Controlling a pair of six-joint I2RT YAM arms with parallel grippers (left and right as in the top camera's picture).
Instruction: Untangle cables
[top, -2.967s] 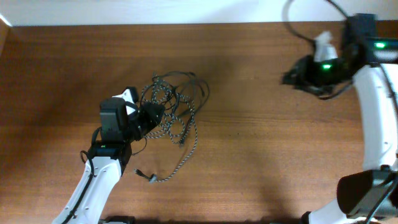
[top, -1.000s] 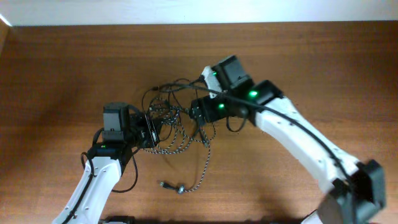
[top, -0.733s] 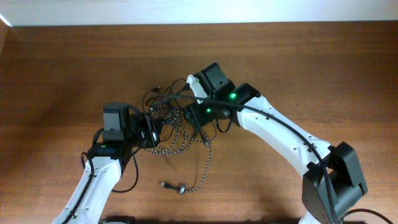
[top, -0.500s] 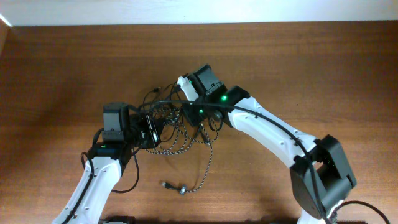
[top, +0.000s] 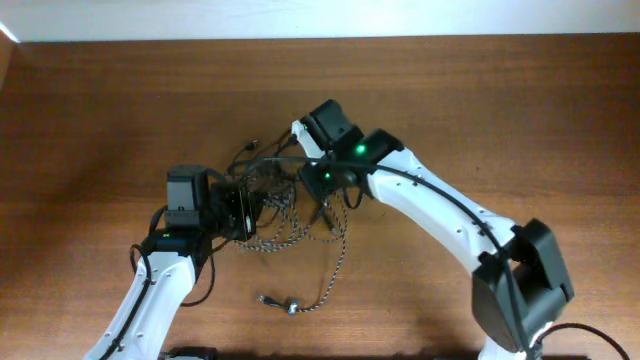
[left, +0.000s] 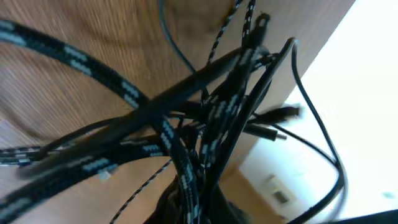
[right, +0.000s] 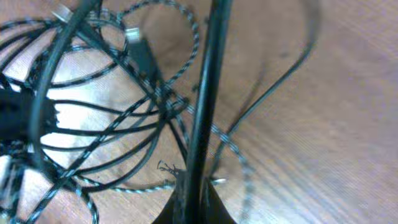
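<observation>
The two cables lie as one tangle (top: 285, 205) in the middle of the table. The speckled cable's tail (top: 335, 262) trails down to a plug end (top: 290, 305). My left gripper (top: 240, 208) is shut on a bundle of strands at the tangle's left side. In the left wrist view the speckled cable (left: 74, 59) and the thin black cable (left: 317, 118) run up from the jaws (left: 193, 208). My right gripper (top: 315, 180) is at the tangle's upper right, shut (right: 193, 208) on a black cable strand (right: 208, 74). Speckled loops (right: 124, 118) spread to its left.
The wooden table (top: 480, 110) extends on all sides. Its far edge (top: 320, 40) meets a white wall. The right arm (top: 450, 230) stretches diagonally from the lower right across the table. The left arm (top: 150, 290) comes from the lower left.
The right arm swung in from the far right and took hold of the tangle's upper right. The tangle is still loose between the two grippers. The left gripper has turned and dipped a little.
</observation>
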